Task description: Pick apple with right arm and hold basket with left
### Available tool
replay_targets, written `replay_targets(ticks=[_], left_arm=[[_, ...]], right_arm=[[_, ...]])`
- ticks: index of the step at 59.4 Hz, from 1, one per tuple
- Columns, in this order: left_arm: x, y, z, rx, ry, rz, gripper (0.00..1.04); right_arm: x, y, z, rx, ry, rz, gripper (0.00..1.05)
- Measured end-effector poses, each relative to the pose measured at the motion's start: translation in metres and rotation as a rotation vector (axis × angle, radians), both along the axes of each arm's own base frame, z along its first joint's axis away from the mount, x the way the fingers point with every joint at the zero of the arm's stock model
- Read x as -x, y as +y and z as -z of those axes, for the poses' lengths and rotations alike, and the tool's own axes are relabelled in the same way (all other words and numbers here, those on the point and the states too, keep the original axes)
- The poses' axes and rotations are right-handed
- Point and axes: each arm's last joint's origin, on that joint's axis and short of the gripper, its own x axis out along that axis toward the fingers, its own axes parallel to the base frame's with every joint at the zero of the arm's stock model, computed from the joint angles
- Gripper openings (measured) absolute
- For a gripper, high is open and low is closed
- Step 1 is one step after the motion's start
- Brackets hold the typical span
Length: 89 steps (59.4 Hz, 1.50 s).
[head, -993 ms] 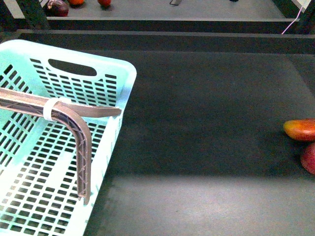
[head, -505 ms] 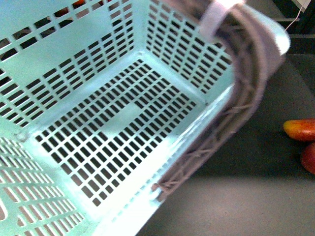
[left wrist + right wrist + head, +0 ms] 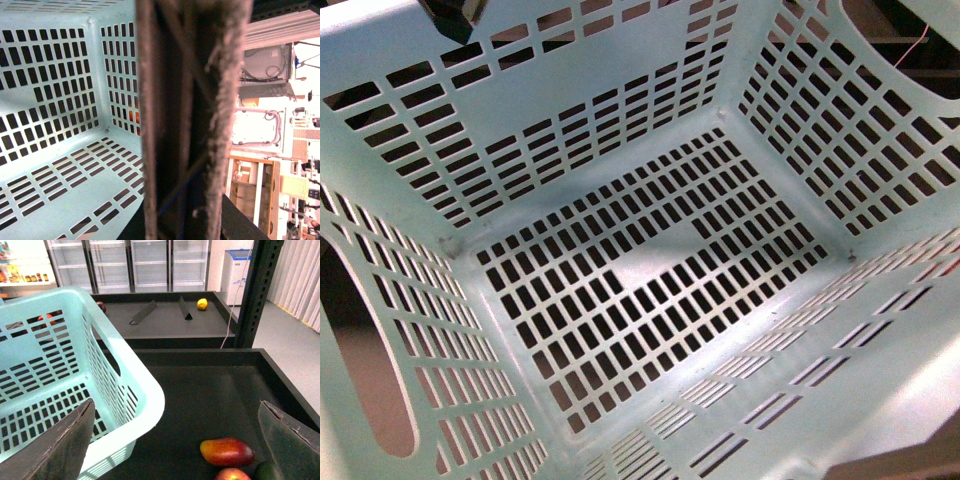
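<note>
**Aqua basket blocks the front view; apple crowded at the frame edge**

- The apple (image 3: 231, 474) is seen only in the right wrist view, cut off by the frame edge. It lies on the dark tray surface (image 3: 200, 400), just beside or touching the elongated fruit (image 3: 227, 451), with a dark fruit (image 3: 267, 472) close on its other side.
- The right gripper (image 3: 176, 403) is spread wide with nothing held, and is well apart from the apple.
- The basket (image 3: 75, 365) is raised and tilted, and its slotted inside fills the front view.
- Only the fingertips of the left gripper (image 3: 185, 120) are seen, on both sides of the blurred basket handle. Whether it is clamped cannot be told.

Risks, as judged:
- The wrong fruit could be pinched, or the apple nudged away, because of the crowding.
- The descent would be guided by the wrist view alone, since the front camera is blocked.
- The basket could slip if it is only hooked rather than gripped.
- The basket rim could be clipped by the nearer right finger.

Room:
- Open tray surface is seen between the basket rim and the fruit.
- The far side is bounded by the tray lip (image 3: 287, 385) and the post (image 3: 255, 290).
- An approach from above is judged least obstructed.
</note>
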Motion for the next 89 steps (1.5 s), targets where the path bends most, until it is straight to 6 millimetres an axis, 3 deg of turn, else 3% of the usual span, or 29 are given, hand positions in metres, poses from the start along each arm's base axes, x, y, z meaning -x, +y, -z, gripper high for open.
replay_targets(ticks=[29, 33, 37, 45, 50, 58, 68, 79, 89], left_arm=[[0.001, -0.001, 0.000, -0.010, -0.010, 0.008, 0.07], [0.001, -0.001, 0.000, -0.011, -0.010, 0.007, 0.07], [0.001, -0.001, 0.000, -0.014, -0.015, 0.006, 0.07], [0.000, -0.001, 0.001, -0.014, -0.012, 0.007, 0.07], [0.001, -0.002, 0.001, -0.014, -0.012, 0.011, 0.07], [0.000, -0.002, 0.001, -0.016, -0.013, 0.007, 0.07], [0.000, -0.002, 0.001, -0.016, -0.013, 0.008, 0.07], [0.001, -0.002, 0.001, -0.014, -0.011, 0.011, 0.07], [0.001, -0.002, 0.001, -0.015, -0.012, 0.010, 0.07]], right_arm=[[0.000, 0.000, 0.000, -0.005, 0.003, 0.006, 0.96], [-0.002, -0.002, 0.003, -0.142, 0.368, 0.316, 0.96], [-0.004, -0.007, 0.011, -0.201, 0.497, 0.476, 0.96], [-0.011, -0.018, 0.013, -0.295, 0.496, 0.530, 0.96], [-0.024, -0.035, 0.019, -0.335, 0.501, 0.546, 0.96], [-0.048, -0.077, 0.046, -0.310, 0.582, 0.637, 0.96], [-0.081, -0.104, 0.081, -0.293, 0.690, 0.659, 0.96], [-0.117, -0.100, 0.137, -0.275, 0.881, 0.594, 0.96], [-0.144, -0.088, 0.169, -0.234, 0.979, 0.524, 0.96]])
